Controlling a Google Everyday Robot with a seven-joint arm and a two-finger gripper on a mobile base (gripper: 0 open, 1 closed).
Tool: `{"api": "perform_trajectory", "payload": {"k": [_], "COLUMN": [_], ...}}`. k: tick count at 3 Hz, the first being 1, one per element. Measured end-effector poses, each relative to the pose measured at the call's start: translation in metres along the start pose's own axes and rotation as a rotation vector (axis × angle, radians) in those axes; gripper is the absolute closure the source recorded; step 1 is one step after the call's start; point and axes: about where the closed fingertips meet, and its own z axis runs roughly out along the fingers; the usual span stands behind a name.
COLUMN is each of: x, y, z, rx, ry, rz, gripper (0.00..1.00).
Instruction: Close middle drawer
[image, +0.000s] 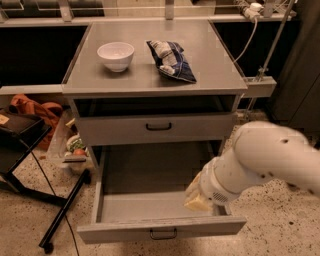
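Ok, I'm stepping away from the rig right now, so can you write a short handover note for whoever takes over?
Gripper: low over the right side of the open tray, behind the drawer front; contact unclear.
Middle drawer: pulled far out, its black handle facing the camera.
Done: nothing closed yet.
Left: get the gripper in front of the drawer front and push it in flush with the cabinet.

The middle drawer (125, 231) is showing plain grey with a black handle (163, 233). At its 3 o'clock, the gripper (196, 199) is showing cream on a white arm (265, 160). A white bowl (115, 55) is sitting at 9 o'clock of a blue-and-white patterned bag (171, 60).
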Motion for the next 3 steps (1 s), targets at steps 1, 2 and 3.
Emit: {"api": "perform_trajectory", "payload": {"k": [1, 2, 3], "x": [-0.0007, -0.0008, 0.0024], "y": [-0.0056, -0.0057, -0.0073], "z": [0.0115, 0.0115, 0.0208], "rx": [0.033, 0.034, 0.028], "ry": [-0.018, -0.019, -0.081], "rz": [0.01, 0.01, 0.035], "gripper": [0.89, 1.0, 1.0]}}
